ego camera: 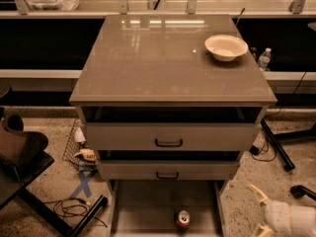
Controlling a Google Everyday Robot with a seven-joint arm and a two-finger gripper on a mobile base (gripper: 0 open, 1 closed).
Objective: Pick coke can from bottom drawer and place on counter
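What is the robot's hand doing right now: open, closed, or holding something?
The hand: open, holding nothing, low to the right of the bottom drawer, apart from the coke can.

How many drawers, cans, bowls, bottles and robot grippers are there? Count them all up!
Drawers: 3, the top drawer, the middle drawer and the bottom drawer, pulled out.
Cans: 1, the coke can in the bottom drawer.
Bowls: 1, the white bowl on the counter.
Bottles: 1, the water bottle.
Grippers: 1, the gripper, open, low beside the bottom drawer.
Total: 7.
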